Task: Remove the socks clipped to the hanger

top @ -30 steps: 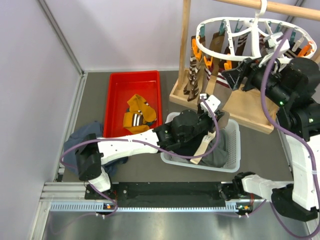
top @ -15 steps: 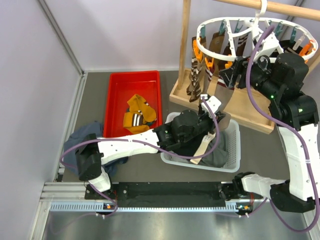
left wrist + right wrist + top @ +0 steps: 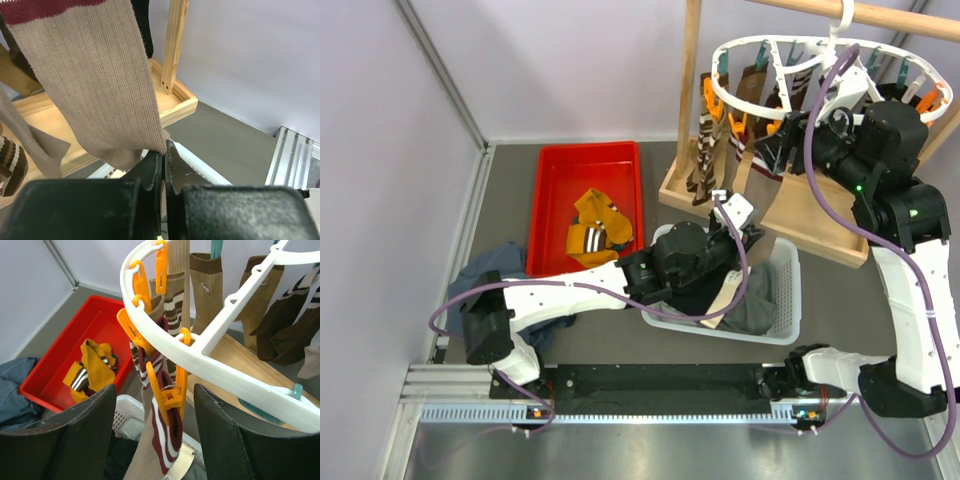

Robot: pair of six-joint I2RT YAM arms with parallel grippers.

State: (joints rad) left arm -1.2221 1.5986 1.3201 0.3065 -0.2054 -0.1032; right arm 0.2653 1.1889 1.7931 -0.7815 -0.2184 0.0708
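Our right gripper [image 3: 778, 142] is up under the white hanger [image 3: 730, 104], right in among the clipped socks [image 3: 712, 135]. Our left gripper [image 3: 738, 222] reaches over the white basket [image 3: 782, 318] to the bottom end of a beige sock [image 3: 752, 175]. Mustard socks [image 3: 592, 232] lie in the red tray [image 3: 558, 175].

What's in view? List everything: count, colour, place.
hanger: one, white, on the rack's pole
clips: many, orange and teal, hanger rim
socks: several, brown and striped, clipped to hanger
beige sock: one, hanging above basket
mustard socks: a few, in tray
tray: one, red, left of basket
basket: one, white, centre
clothes: pile, dark and grey, in basket
garment: one, blue-grey, left of tray's near end
rack: one, light wood, back right
left pincer: black, shut on beige sock
right pincer: black, open, facing an orange clip
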